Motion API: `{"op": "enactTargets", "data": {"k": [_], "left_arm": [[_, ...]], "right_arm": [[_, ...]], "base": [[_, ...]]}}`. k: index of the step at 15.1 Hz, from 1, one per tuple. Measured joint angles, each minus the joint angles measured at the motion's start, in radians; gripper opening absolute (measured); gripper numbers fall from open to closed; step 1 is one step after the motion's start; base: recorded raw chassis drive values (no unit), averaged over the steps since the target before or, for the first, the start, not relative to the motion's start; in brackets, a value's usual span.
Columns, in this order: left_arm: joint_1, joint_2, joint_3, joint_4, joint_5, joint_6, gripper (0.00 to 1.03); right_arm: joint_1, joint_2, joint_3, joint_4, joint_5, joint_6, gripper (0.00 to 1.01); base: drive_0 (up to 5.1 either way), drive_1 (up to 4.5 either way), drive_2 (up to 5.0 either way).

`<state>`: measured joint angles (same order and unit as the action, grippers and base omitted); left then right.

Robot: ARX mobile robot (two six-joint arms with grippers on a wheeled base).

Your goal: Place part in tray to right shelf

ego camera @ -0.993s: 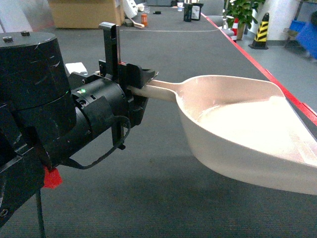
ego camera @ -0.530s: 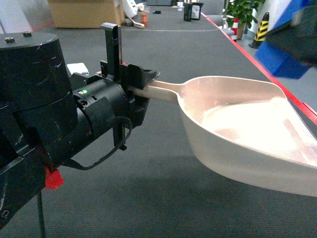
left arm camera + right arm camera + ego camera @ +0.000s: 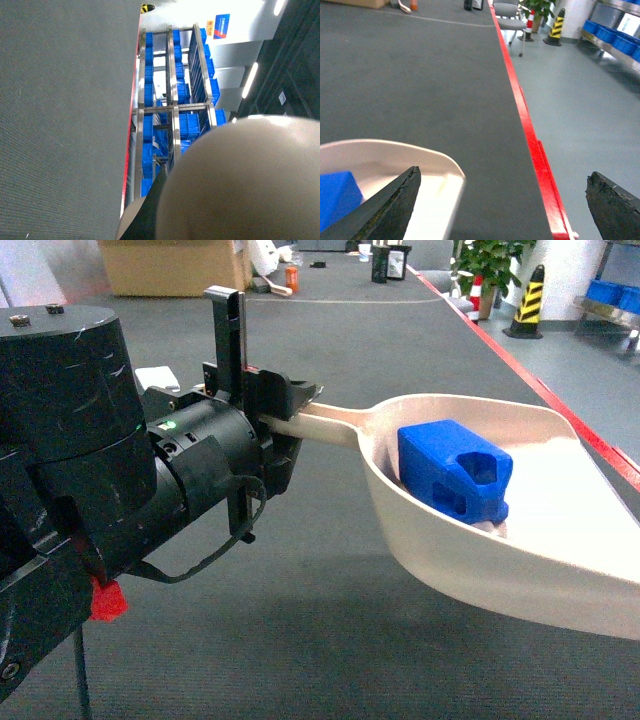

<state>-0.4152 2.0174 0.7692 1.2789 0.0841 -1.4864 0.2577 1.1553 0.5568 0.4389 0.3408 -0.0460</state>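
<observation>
Now the table top (image 3: 330, 640), dark grey carpet with a red line (image 3: 532, 145) along its right edge, fills most of every view; we note a shelf (image 3: 172, 120) loaded with blue crates (image 3: 150, 165) in the left wrist view, beyond that line.

Next in size, our left arm (image 3: 100, 460) holds the tray (image 3: 560, 570) out over the table. Left gripper (image 3: 285, 415) is clamped on the tray's handle (image 3: 325, 420), jaws pressed against it. The tray sits roughly level, mouth pointing right.

Change since half a second ago: the tray was empty then, with a blurred blue shape at the upper right of the head view. The part (image 3: 455, 472) now lies inside the tray, against the back wall near the handle end, tilted, a recessed face turned toward the mouth. We read this as the drop being done.

Right gripper (image 3: 505, 200) is spread wide and carries nothing: both fingertips (image 3: 395, 200) show at the bottom of its wrist view, far apart, above the tray's rim, with a corner of the part visible at lower left.

Our judgement: loading is complete. What remains is to carry the tray to the right shelf while keeping it level, since the part rests loose and could slide toward the open mouth.
</observation>
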Motion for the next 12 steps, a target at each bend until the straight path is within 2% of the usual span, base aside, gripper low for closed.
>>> {"op": "enactTargets", "data": {"k": [1,2,8,12], "left_arm": [[0.0,0.0,0.0,0.0,0.001,0.0,0.13],[0.001,0.0,0.0,0.0,0.0,0.0,0.13],[0.012,0.0,0.0,-0.003,-0.01,0.0,0.13],[0.0,0.0,0.0,0.0,-0.001,0.0,0.13]], "right_arm": [[-0.098,-0.215,-0.124,-0.143,-0.022,-0.03,0.98],[-0.115,-0.314,-0.161,-0.188,-0.045,-0.037,0.98],[-0.114,-0.319,-0.151,-0.179,-0.062,-0.049,0.98],[-0.114,-0.32,-0.151,-0.179,-0.062,-0.051,0.98]], "base": [[0.0,0.0,0.0],[0.0,0.0,0.0],[0.0,0.0,0.0],[0.0,0.0,0.0]]}}
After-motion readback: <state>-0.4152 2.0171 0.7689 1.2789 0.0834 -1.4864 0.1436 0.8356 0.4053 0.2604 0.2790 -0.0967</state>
